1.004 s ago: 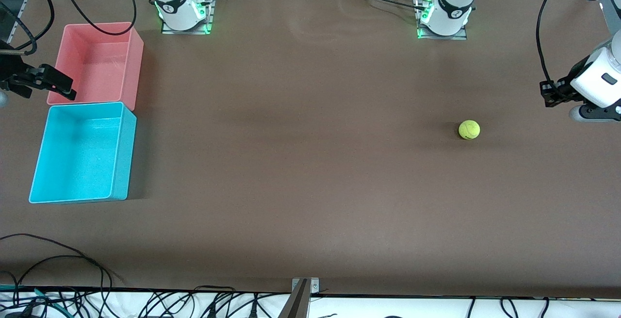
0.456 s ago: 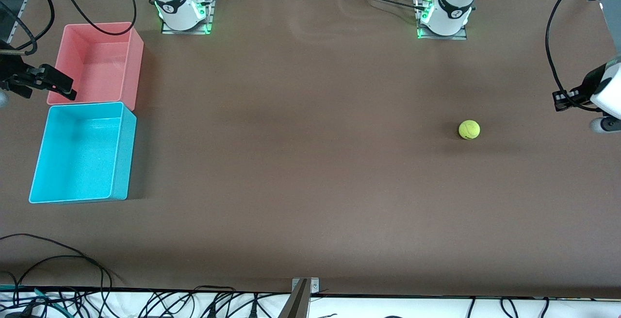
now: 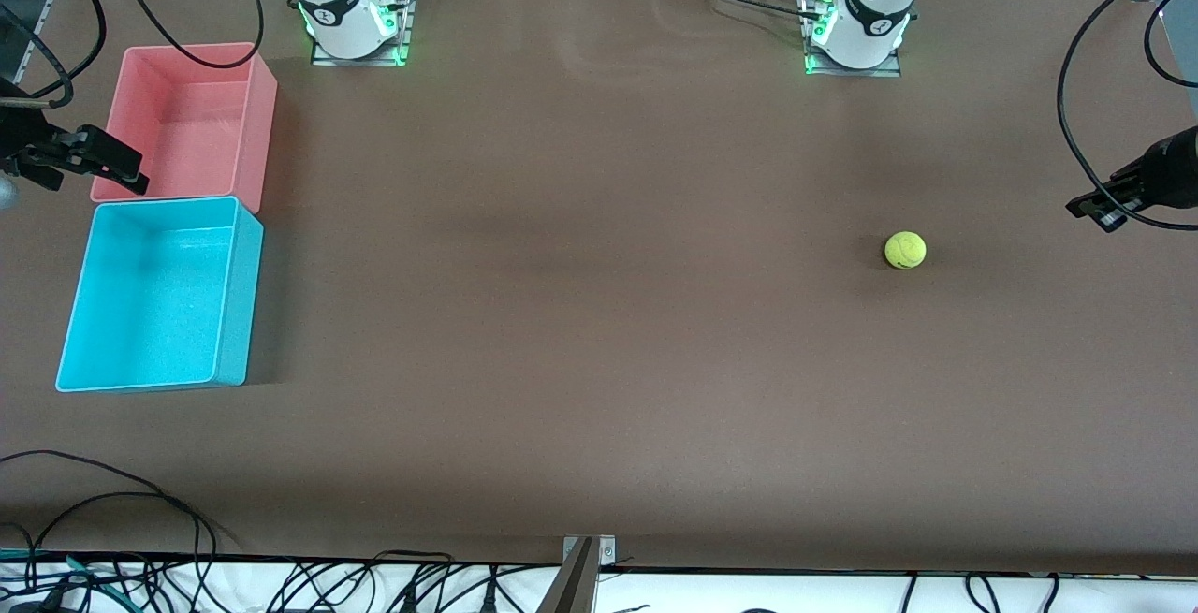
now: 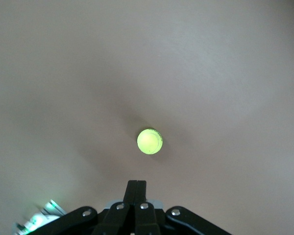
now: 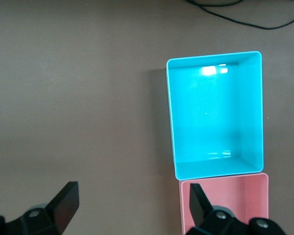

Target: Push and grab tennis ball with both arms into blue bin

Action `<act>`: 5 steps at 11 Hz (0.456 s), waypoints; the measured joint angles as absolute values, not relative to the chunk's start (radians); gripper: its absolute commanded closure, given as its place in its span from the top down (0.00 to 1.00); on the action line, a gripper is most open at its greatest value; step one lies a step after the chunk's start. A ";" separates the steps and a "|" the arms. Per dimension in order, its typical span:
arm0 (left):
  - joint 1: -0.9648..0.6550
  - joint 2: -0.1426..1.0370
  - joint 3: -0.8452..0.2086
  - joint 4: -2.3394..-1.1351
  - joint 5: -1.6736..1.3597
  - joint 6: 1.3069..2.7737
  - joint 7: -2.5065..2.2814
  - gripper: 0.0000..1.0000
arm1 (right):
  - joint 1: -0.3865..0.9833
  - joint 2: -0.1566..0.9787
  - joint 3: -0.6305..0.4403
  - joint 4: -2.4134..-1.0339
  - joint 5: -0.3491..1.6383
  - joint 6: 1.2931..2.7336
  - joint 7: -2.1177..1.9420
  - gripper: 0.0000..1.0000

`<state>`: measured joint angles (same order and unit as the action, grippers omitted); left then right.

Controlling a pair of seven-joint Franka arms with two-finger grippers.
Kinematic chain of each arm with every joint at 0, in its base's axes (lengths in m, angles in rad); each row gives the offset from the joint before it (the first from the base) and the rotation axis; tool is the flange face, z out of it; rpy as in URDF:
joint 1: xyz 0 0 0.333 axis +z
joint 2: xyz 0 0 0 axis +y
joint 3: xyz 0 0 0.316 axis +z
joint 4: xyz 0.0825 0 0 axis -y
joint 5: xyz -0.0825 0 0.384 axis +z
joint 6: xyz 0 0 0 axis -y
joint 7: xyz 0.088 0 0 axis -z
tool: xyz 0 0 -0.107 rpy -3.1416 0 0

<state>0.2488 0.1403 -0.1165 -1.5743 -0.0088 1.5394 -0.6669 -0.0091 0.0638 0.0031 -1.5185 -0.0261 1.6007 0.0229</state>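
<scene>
- The blue bin [image 3: 159, 295] sat empty at the front view's lower left, its long axis running toward the bases, touching the pink bin [image 3: 187, 122] above it.
- The tennis ball [image 3: 905, 250] lay unmoved at centre right; a sphere, so no long axis.
- The left gripper [image 3: 1097, 209], fingers pressed together and empty, had swung toward the right edge over the last second, probably lining up a push.
- The right gripper [image 3: 94, 164] waited wide open, empty, over the pink bin's edge.

Pink bin [image 3: 192, 122] on the brown table [image 3: 580, 332] — black cables [image 3: 112, 519] along the table's near edge.
</scene>
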 measured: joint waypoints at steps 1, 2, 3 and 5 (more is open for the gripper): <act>0.259 0.145 -0.116 -1.574 -0.009 1.539 -0.776 0.00 | -0.009 0.066 0.003 -1.518 -0.026 1.601 0.023 1.00; 0.271 0.151 -0.116 -1.576 -0.009 1.538 -0.868 0.00 | -0.009 0.068 0.003 -1.518 -0.026 1.602 0.023 1.00; 0.294 0.157 -0.116 -1.583 -0.009 1.547 -0.920 0.00 | -0.009 0.069 0.003 -1.518 -0.026 1.602 0.023 1.00; 0.356 0.165 -0.113 -1.626 -0.009 1.617 -0.952 0.00 | -0.009 0.069 0.003 -1.518 -0.026 1.602 0.023 1.00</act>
<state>0.3562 0.1654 -0.1133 -1.6260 -0.0086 1.6168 -0.9522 -0.0092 0.0690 0.0031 -1.5185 -0.0261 1.6021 0.0229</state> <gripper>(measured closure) 0.991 0.000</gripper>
